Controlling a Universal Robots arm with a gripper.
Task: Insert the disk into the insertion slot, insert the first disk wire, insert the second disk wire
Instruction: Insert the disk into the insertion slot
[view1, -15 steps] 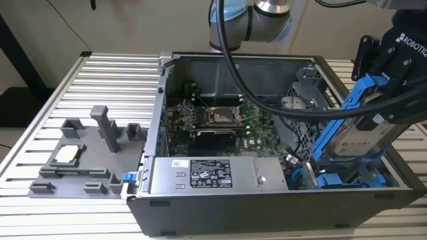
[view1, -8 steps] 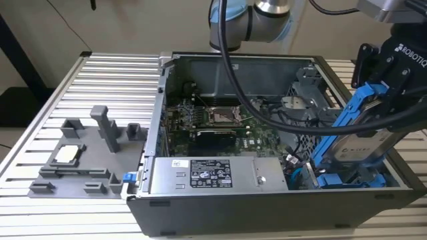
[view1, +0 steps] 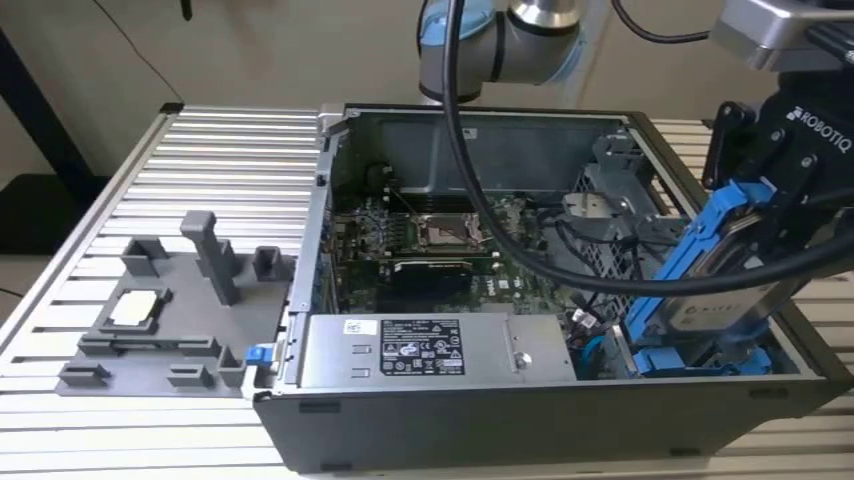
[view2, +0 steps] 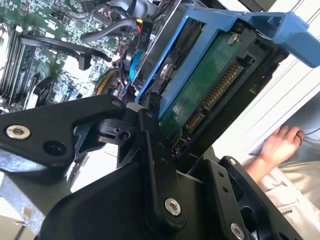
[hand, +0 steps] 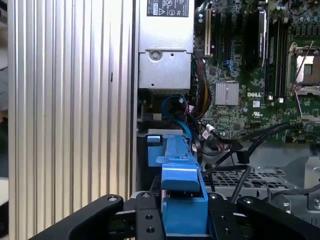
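Now: disk (view1: 707, 300) clamped in hand (view1: 767, 220) at 4 o'clock of the open case (view1: 467, 430)

Nearest in the exterior view, along 6 o'clock, the front wall of the computer case, set on a ribbed aluminium bench (view1: 227, 150). Just behind that wall, a grey box (view1: 534, 350) with a white sticker, lying flat. Off at 8 o'clock on the bench, apart from the case, a grey plastic fixture (view1: 200, 270) with upright posts.

At 4 o'clock, over the case's corner, the disk itself: pale label toward the camera, blue carrier around it. Tipped steeply, lower end near blue plastic parts (view1: 694, 358) inside the case, upper end leaning toward 1 o'clock. Gripped up there by the hand, closed tight on the carrier's narrow upper end.

Same hold in both wrist views. Black fingers (hand: 147, 215) pressed against the blue frame on either side in the first wrist view. Green circuit board and connector row of the disk (view2: 200, 95) turned toward the second wrist view.

Just below the disk, at those blue parts, the insertion slot (view1: 603, 262), with its perforated wall beside the disk. Not seated in it; touching or apart, cannot tell.

Farther in, at the case's middle, a green motherboard (view1: 414, 245). Across it, a thick black cable (view1: 461, 150), running down from the arm (view1: 501, 40) at 12 o'clock.
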